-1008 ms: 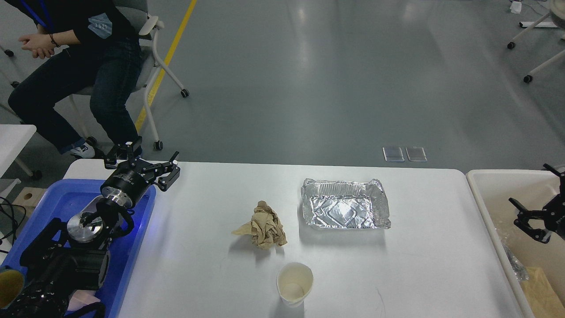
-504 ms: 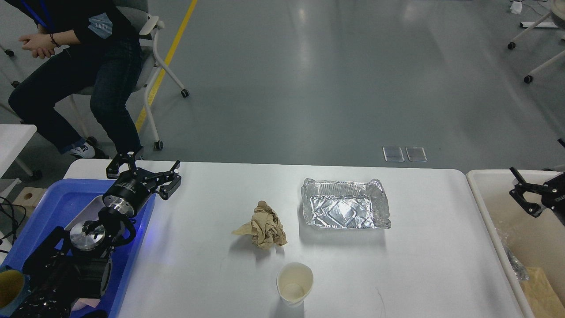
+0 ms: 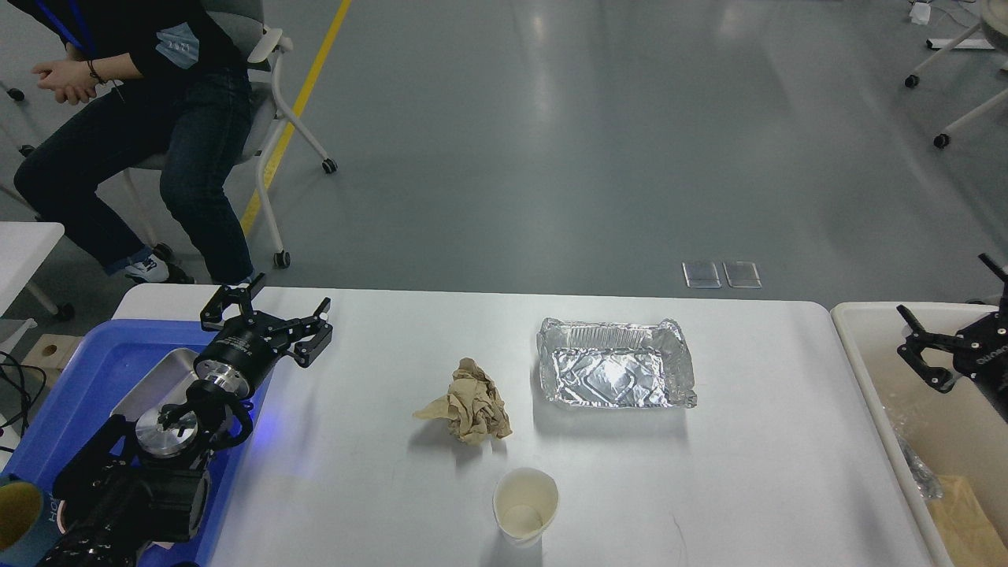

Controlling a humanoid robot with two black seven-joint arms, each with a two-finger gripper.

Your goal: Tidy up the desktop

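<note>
The white desktop (image 3: 378, 504) carries a crumpled brown paper wad (image 3: 470, 401) near the middle, an empty foil tray (image 3: 615, 373) to its right and a white paper cup (image 3: 525, 505) upright near the front edge. My left gripper (image 3: 272, 309) is open and empty, over the desktop's far left beside the blue tray (image 3: 75, 374). My right gripper (image 3: 941, 341) is open and empty, above the cream bin (image 3: 872, 331) at the right.
A metal pan (image 3: 157, 383) lies in the blue tray, partly hidden by my left arm. The cream bin holds plastic wrap and a brown piece (image 3: 965, 516). A seated person (image 3: 134, 118) is beyond the far left corner.
My left gripper has lowered a little and barely shifted, staying over the desktop beside the blue tray. My right gripper has risen and shifted left over the bin. The items on the desktop have not moved.
</note>
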